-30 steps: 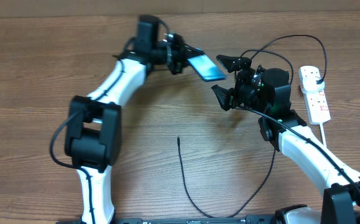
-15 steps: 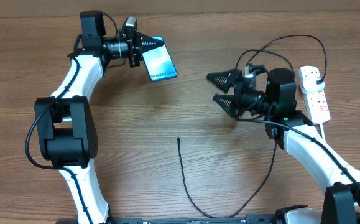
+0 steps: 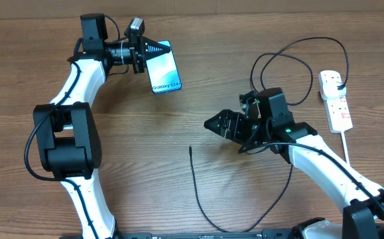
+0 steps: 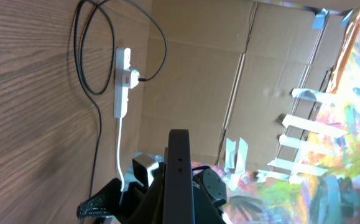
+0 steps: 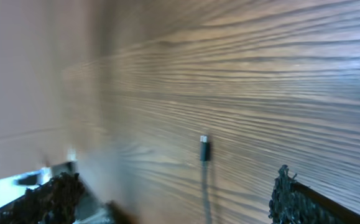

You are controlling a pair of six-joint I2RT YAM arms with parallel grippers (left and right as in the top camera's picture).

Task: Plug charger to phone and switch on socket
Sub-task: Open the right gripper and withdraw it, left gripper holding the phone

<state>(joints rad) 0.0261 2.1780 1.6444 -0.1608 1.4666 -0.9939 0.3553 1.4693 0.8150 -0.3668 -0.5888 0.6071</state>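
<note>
Two tools are sharing the work here. The left tool (image 3: 153, 48) is pinching the phone (image 3: 164, 68) by its top end and holding it up off the tabletop (image 3: 145, 153), lit screen facing the overhead camera. The right tool (image 3: 223, 125) is hanging spread and empty, pointing toward the loose connector tip (image 5: 204, 149) of the charger (image 3: 201, 206), which is lying flat on the wood near the middle; the right wrist view is showing that tip between the spread fingers (image 5: 288, 193) but ahead of them.

The socket (image 3: 335, 99) is sitting at the far right with the white plug already in it.

To do this pickup well, the right tool should probably be lowering over the connector and closing just behind the tip, across the cable's width, leaving the metal end protruding. A grip too far back would likely be letting the tip droop, and a skewed grip could be spoiling alignment with the phone's port.
</note>
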